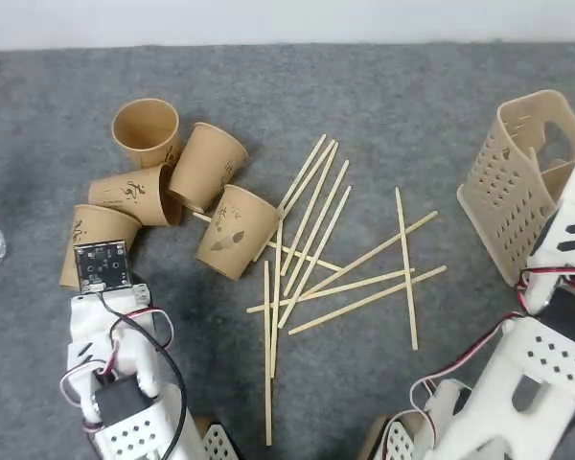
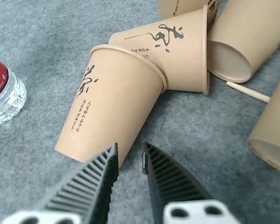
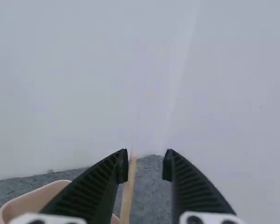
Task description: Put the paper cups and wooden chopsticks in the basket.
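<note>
High view: table [image 1: 383, 105] has a grey felt-like cover, with a white wall [image 1: 268, 19] strip behind. Five tan paper cups [image 1: 235, 230] sit clustered on the left, one upright and four on their sides. Thin wooden chopsticks [image 1: 311, 225] lie criss-crossed mid-table. Beige perforated plastic basket [image 1: 506, 182] at far right, with the right arm [image 1: 546, 355] overlapping it. Left arm [image 1: 115, 374] is just below the cups.

Left wrist view: left gripper [image 2: 129, 150] has ribbed black fingers slightly apart with nothing between them, just beside the nearest cup [image 2: 109, 102], which lies on its side. Also shows a clear bottle [image 2: 2, 91] with a red label near the cups.

Right wrist view: right gripper [image 3: 147, 154] faces the wall, jaws apart. A single chopstick [image 3: 127, 191] stands against one finger, clear of the other. Basket rim is below.
</note>
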`<move>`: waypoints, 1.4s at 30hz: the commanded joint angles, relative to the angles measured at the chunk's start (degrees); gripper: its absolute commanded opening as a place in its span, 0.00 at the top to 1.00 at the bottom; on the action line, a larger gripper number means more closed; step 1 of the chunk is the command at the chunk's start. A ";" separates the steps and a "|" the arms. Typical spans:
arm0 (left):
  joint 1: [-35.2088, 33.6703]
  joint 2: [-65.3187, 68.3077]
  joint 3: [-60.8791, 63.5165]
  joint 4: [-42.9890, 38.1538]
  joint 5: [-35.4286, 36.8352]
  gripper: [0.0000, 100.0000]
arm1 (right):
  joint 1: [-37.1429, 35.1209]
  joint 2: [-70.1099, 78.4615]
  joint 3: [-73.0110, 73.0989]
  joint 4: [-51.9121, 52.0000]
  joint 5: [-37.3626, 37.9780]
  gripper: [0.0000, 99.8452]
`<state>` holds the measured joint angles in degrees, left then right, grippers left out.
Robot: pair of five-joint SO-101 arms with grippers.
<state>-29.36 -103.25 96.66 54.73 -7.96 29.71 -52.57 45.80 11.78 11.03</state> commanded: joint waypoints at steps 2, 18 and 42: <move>0.35 -0.97 -0.31 -1.58 -0.62 0.91 | 0.48 -1.01 -1.41 0.66 0.00 0.86; 0.35 -0.97 -0.31 -1.58 -0.35 0.91 | -45.41 20.79 -41.85 45.41 6.33 0.86; 4.13 -0.97 -0.40 -4.48 16.79 0.91 | -68.18 65.98 -57.49 49.71 6.68 0.86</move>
<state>-27.52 -103.25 96.66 52.53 1.98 -37.89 13.45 -7.56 62.42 17.27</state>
